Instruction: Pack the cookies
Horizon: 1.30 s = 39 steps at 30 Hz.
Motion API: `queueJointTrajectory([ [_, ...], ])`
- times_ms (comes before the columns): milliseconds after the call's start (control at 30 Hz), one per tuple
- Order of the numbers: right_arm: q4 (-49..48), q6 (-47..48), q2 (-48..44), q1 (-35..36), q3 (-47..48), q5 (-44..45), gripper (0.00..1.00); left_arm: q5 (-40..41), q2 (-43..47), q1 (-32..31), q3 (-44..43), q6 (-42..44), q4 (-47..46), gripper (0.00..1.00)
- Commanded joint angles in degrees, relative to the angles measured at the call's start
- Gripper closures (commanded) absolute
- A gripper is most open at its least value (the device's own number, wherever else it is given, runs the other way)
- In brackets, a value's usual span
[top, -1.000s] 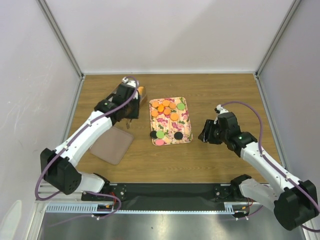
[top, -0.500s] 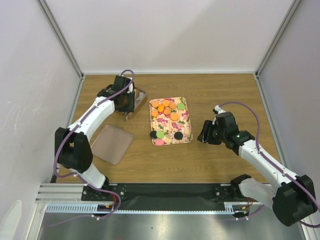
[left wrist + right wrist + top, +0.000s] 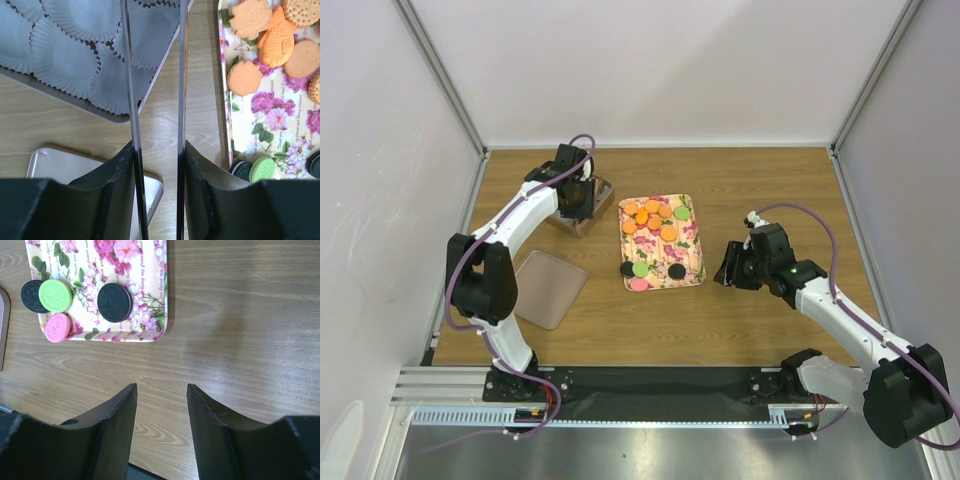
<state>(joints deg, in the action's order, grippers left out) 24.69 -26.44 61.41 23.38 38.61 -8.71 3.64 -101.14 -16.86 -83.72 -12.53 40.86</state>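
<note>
Pale walls close round a wooden worktop, with a floral tray at its middle. Most of the cookies lie on that tray: an orange cluster at the far end, and black, green and pink ones at the near end.

The left fingers stand narrow, closed on what look like metal tongs. Their two thin blades run edge-on along the fingers' inner faces, parallel, with nothing between them. One blade crosses a tin lined with grey paper cups. The other runs over the tin's corner and the strip of wood between tin and tray. The blade tips are cut off by the top of the view.

The right fingers are moderately open and hold nothing. They hang over bare wood just off the tray's near right corner.

From above, the orange cookies are plain blobs and the tin's contents are hidden under the left arm. The left wrist view shows leaf shapes, a fish shape and round biscuits among the orange ones, and the crinkled cups set close together. It also shows a corner of the pinkish lid beside the fingers. The right wrist view shows the embossed faces of the near-end cookies, with the pink one close to the tray's rim. Only the overhead view shows both arms, the left reaching far and the right staying nearer.
</note>
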Motion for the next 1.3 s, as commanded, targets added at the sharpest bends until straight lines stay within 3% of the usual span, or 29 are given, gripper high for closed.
queueJointTrajectory([
  [0,-1.22,0.77,-0.15,-0.26,1.03,-0.52,0.5,-0.92,-0.72,0.51,-3.73,1.28,-1.05,0.58],
  [1267,-1.22,0.77,-0.5,-0.44,1.03,0.1,0.5,-1.7,1.65,0.43,0.14,2.08,-1.66,0.51],
])
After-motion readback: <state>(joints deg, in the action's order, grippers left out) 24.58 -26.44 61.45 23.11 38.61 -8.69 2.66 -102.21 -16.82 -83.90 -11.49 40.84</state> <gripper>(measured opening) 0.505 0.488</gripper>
